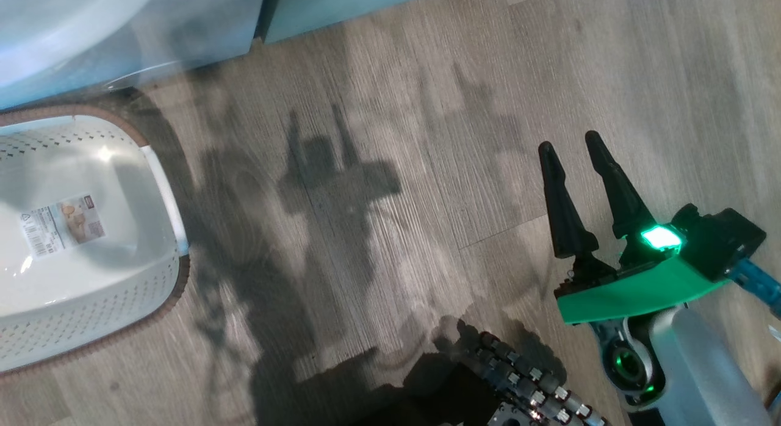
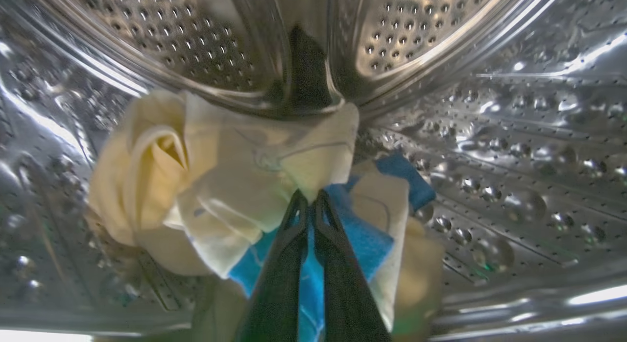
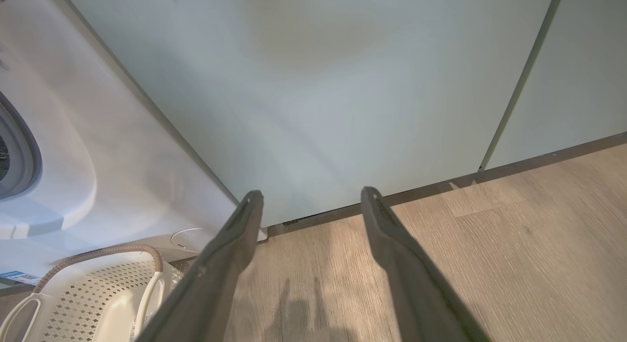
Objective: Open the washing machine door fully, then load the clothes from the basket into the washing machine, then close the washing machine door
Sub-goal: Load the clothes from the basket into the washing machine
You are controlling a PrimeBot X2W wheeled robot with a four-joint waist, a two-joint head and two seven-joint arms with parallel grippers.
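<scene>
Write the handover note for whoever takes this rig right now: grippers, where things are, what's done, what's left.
Left gripper: shut on the clothes, deep inside the steel drum.
Right gripper: open, empty, held above the floor beside the washing machine.
Basket: on the floor at the robot's left; the part in view holds no clothes.
Done: clothes carried into the drum.
Left: let go of the clothes, draw the left arm out, check the rest of the basket, then close the door.
</scene>
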